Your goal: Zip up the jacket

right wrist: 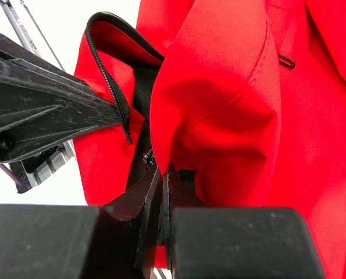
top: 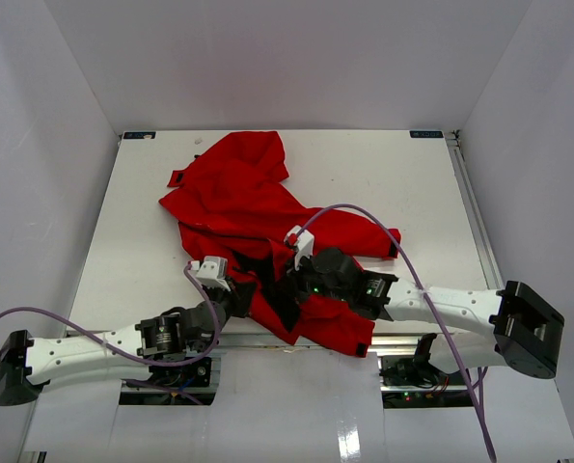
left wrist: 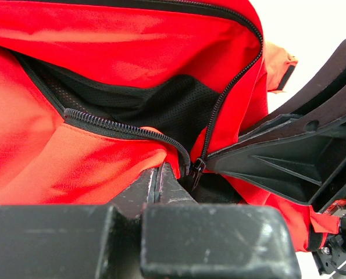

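Note:
The red jacket [top: 243,207] lies crumpled on the white table, its open front hem at the near edge between both arms. In the left wrist view the dark zipper [left wrist: 123,129] gapes over the black lining [left wrist: 173,104], with the slider [left wrist: 196,170] at the bottom where the two tracks meet. My left gripper [left wrist: 159,168] is shut on the jacket's red hem just left of the slider. My right gripper [right wrist: 164,173] is shut on a fold of red jacket fabric [right wrist: 219,104] beside the other zipper track [right wrist: 111,87]. In the top view the grippers [top: 236,289] [top: 301,285] sit close together.
The table's [top: 393,183] near edge has a metal rail [top: 258,340] under the jacket hem. White walls enclose the table on three sides. A purple cable [top: 402,246] arcs over the right arm. The right arm's finger [left wrist: 289,157] crowds the left wrist view.

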